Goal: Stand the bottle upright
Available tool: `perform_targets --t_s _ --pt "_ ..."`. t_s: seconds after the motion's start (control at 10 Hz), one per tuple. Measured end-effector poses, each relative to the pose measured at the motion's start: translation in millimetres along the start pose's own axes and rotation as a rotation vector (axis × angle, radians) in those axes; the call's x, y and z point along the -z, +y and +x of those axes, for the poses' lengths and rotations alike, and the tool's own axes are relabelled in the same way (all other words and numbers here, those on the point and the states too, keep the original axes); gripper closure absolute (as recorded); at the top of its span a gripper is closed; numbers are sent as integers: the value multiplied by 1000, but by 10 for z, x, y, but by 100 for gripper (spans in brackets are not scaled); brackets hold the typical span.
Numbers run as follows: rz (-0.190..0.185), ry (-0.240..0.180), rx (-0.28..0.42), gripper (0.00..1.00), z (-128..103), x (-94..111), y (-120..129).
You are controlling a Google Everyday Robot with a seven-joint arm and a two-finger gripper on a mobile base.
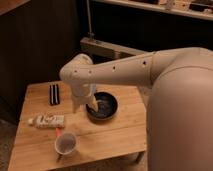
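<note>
The bottle [46,120] lies on its side near the left edge of the wooden table [115,132]; it is whitish with a pale cap pointing left and a label with dark and reddish marks. My gripper [86,103] hangs from the white arm over the middle of the table, to the right of the bottle and beside the dark bowl [103,106]. It is apart from the bottle.
A white round cup [66,143] stands near the table's front edge, below the bottle. A flat black rectangular object [54,94] lies at the back left. The dark bowl sits in the middle. My large white arm covers the right side.
</note>
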Motion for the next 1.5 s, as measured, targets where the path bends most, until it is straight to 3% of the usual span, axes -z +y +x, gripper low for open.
perform_targets --t_s 0.1,0.2,0.4,0.5,0.6,0.8,1.1,1.2,1.5 --pt "-12 -34 89 35 -32 13 59" --pt "-37 -94 241 35 -82 59 130" --pt "-61 -177 453 35 -140 175 295" --pt "-63 -227 587 35 -200 271 444" --pt "-56 -253 674 35 -253 335 598" --pt "-47 -277 742 35 -299 394 700" --pt "-50 -279 748 35 -301 396 715" --pt "-67 -290 760 35 -336 390 683" --pt "-39 -349 863 35 -670 516 765"
